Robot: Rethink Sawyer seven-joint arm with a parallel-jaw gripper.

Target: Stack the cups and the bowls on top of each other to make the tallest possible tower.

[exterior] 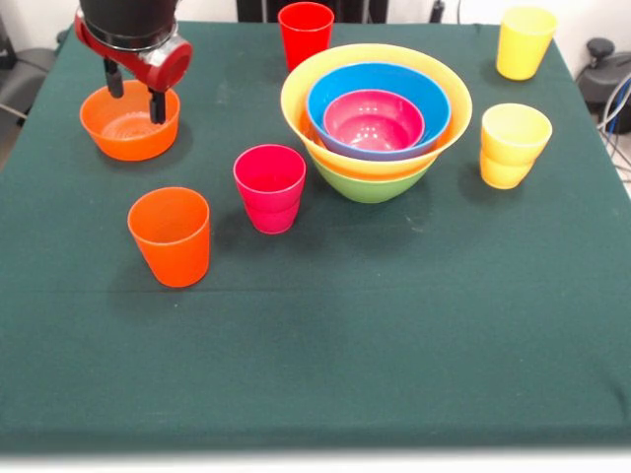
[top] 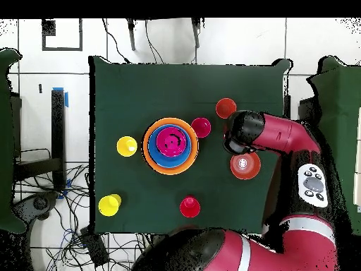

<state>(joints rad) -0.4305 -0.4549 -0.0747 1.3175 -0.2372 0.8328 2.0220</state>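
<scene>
My gripper (exterior: 136, 106) hangs open at the far left, its fingers well above the near rim of the small orange bowl (exterior: 128, 128), which stands alone. The tower (exterior: 375, 118) stands mid-table: a green bowl (exterior: 370, 184) at the base, then the wide yellow bowl (exterior: 296, 94), the blue bowl (exterior: 340, 84) and the magenta-pink bowl (exterior: 373, 120) nested inside. Loose upright cups stand around it: orange (exterior: 170, 236), magenta-pink (exterior: 269, 187), red (exterior: 306, 33) and two yellow (exterior: 513, 145) (exterior: 525, 41). In the overhead view my arm (top: 247, 132) holds the gripper beside the orange bowl (top: 245, 166).
The table has a dark green cloth (exterior: 394, 325); its near edge holds nothing but the cloth. In the overhead view the tower (top: 169, 145) sits mid-table, with cables and furniture on the floor around the table.
</scene>
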